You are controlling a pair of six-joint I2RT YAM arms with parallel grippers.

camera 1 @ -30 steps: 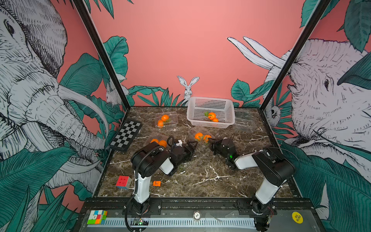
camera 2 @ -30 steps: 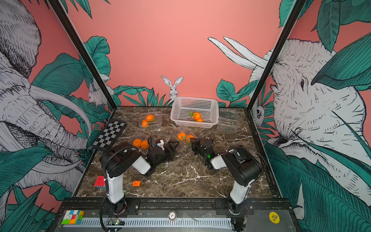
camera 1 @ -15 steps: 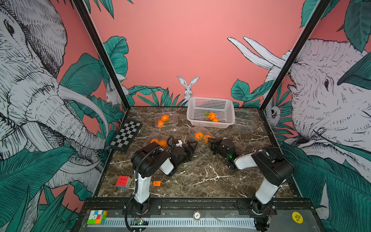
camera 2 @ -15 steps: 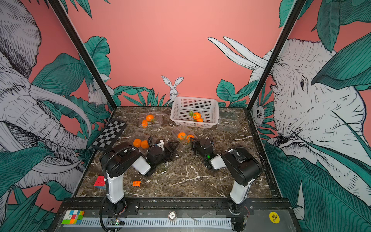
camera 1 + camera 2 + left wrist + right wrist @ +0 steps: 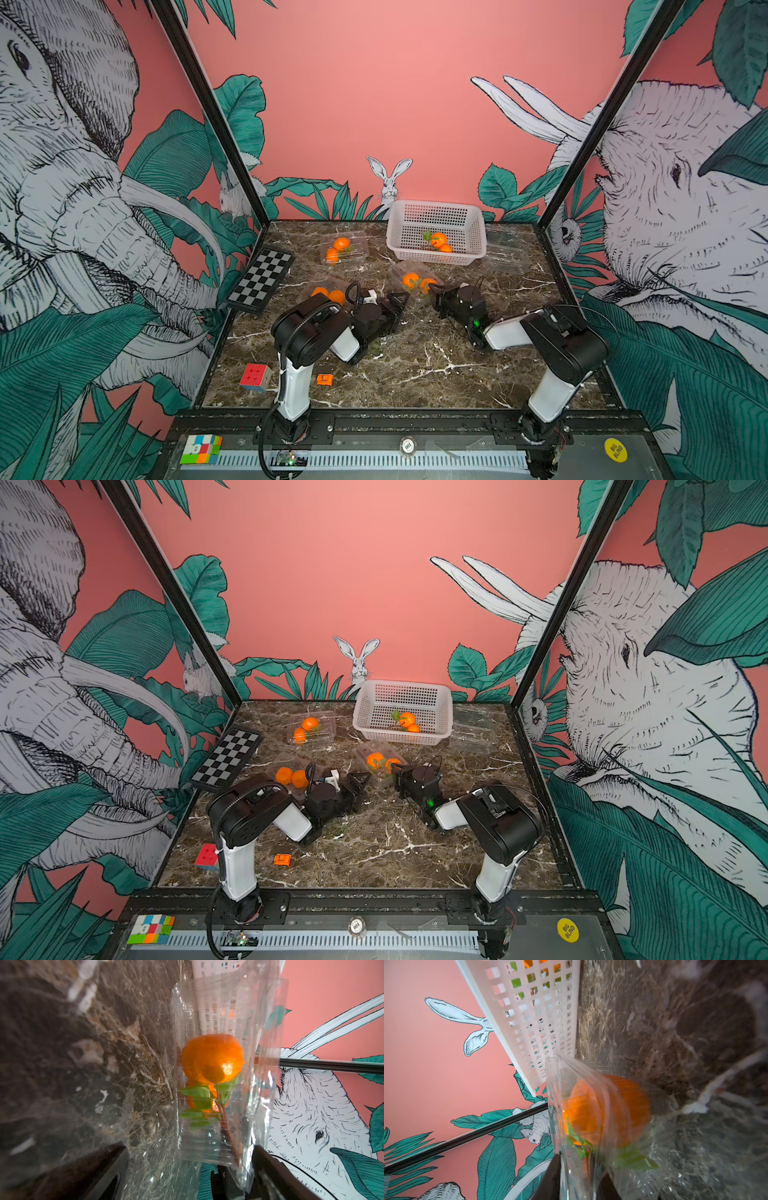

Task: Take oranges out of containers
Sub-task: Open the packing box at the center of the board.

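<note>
- The right hand [image 5: 433, 291] is part open around a thin clear edge of the centre box [image 5: 409, 268]. In the right wrist view, plastic sits between its parted fingers [image 5: 550, 1178], not yet pinched.
- The left hand [image 5: 398, 300] stands wide open and holds nothing. It faces the same box from the other side. Its wrist view shows the box's near end [image 5: 207, 1153] at its fingertips, but I cannot tell whether they touch it.
- Two oranges [image 5: 410, 279] lie inside that box, leaves on, with plastic over them on every side shown. I cannot tell whether the lid has come unlatched.
- Done, as it looks: the basket pair [image 5: 438, 240] is out of its container, and an empty box [image 5: 505, 253] lies just beside the basket [image 5: 457, 255].
- Left to do: the centre oranges, the left pair [image 5: 336, 297] in the left box [image 5: 322, 286] by the left arm, and the back pair [image 5: 341, 244] in the back box [image 5: 353, 253]. That puts the task about a quarter through.
- Edges: the basket's front wall stands just behind the centre box, so there is little room to push that way. The two hands are near each other across the box, which risks a knock if both close in.
- Open room: the bare surface [image 5: 415, 365] toward the front, between the arms. The block [image 5: 324, 379] and cube [image 5: 255, 376] lie front-left, and the checkerboard [image 5: 262, 282] is at the left edge. All three are well apart from the work.
</note>
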